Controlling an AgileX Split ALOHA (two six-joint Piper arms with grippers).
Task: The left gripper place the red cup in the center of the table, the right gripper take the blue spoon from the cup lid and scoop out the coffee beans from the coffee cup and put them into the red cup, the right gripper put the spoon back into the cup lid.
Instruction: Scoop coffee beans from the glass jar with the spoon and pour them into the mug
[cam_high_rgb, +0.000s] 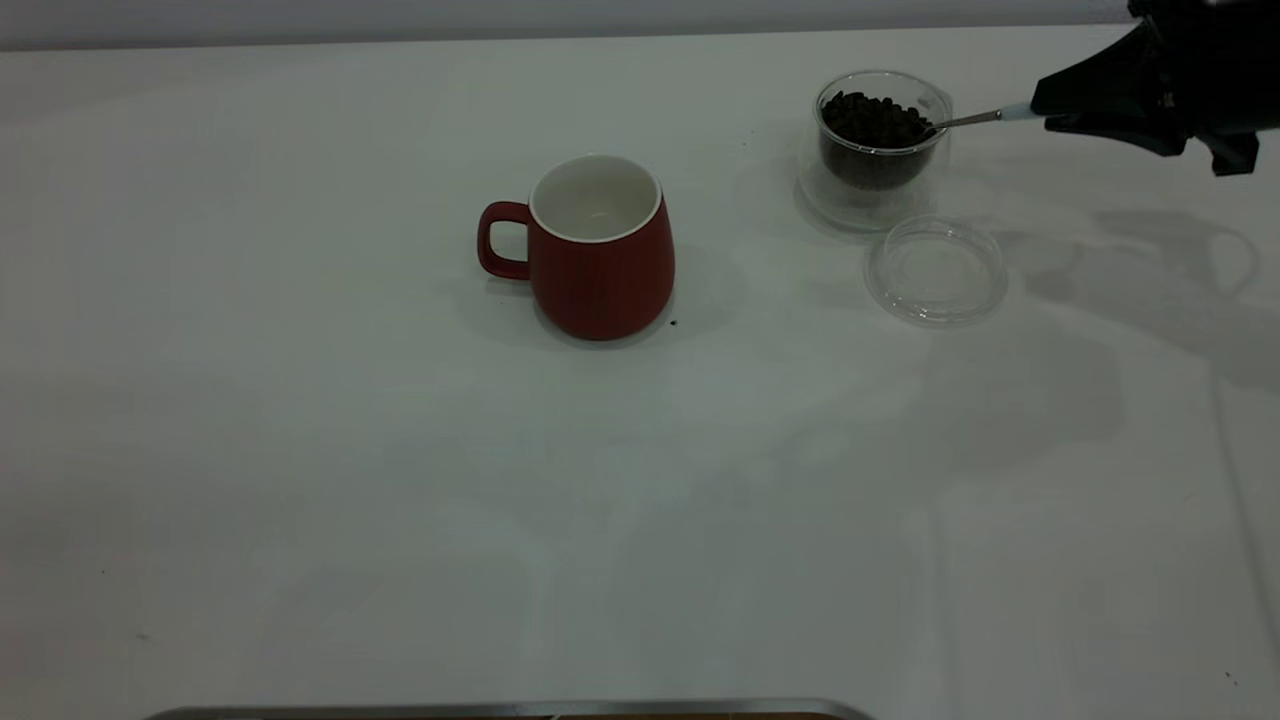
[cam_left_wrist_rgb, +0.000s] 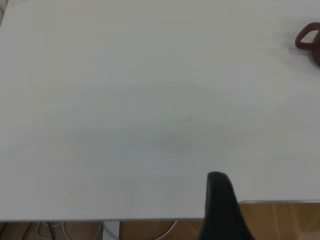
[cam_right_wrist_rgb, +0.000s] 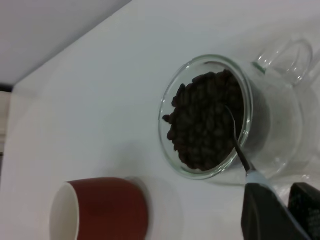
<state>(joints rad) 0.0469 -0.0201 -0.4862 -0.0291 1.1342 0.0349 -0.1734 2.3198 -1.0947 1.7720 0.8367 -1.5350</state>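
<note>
Nearest, red cup (cam_high_rgb: 600, 250) stands mid-table — right gripper (cam_high_rgb: 1050, 110), clamped on blue spoon (cam_high_rgb: 985, 117), dips it into coffee beans (cam_high_rgb: 875, 120).

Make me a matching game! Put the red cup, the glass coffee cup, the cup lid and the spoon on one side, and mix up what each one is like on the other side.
Things:
1. red cup
2. coffee cup
3. cup lid
4. blue spoon

States:
A. held by the right gripper, its bowl in the beans
B. lying flat and bare on the table
C. filled with dark coffee beans
D. upright mid-table, white inside with no beans

Pairs: 1-D, 2-C, 3-B, 4-A
</note>
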